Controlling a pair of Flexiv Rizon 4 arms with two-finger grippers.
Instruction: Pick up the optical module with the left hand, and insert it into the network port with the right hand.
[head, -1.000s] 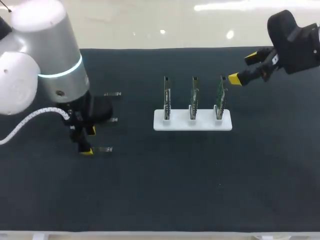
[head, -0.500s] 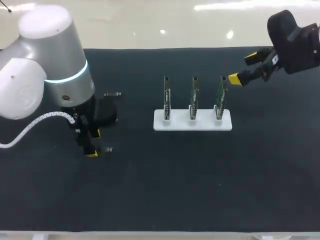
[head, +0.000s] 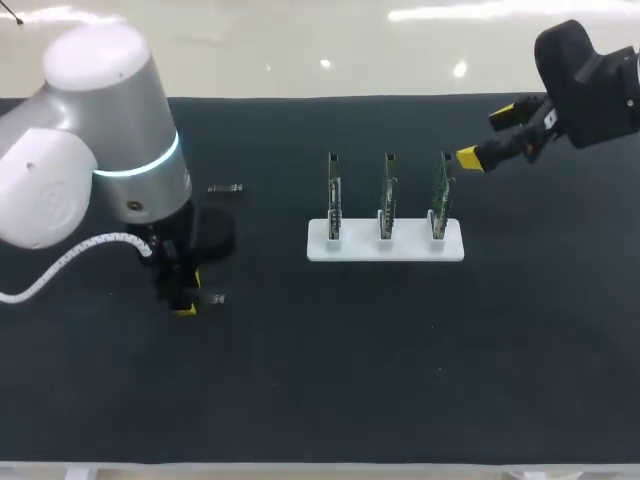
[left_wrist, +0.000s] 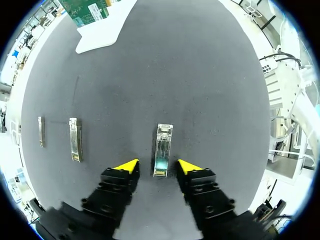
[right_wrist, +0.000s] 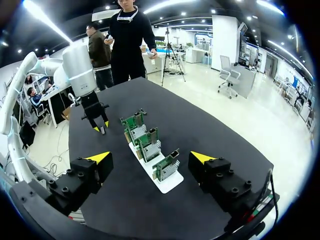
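The head camera sits high behind the robot and looks down over the whole table (head: 400, 380). The left wrist camera hangs low, facing straight down past the left gripper (left_wrist: 158, 166) at a module (left_wrist: 162, 149) close beneath it. The right wrist camera is higher, at the table's far right, looking back across it past the right gripper (right_wrist: 150, 158). All three views share the rack (head: 385, 245). The head and left wrist views share the module, and the right wrist view also takes in the left arm (right_wrist: 82, 65).

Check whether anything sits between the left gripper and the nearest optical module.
Nothing visible does. The optical module lies flat on the table between the left gripper's open fingers; two other modules lie apart, beside it.
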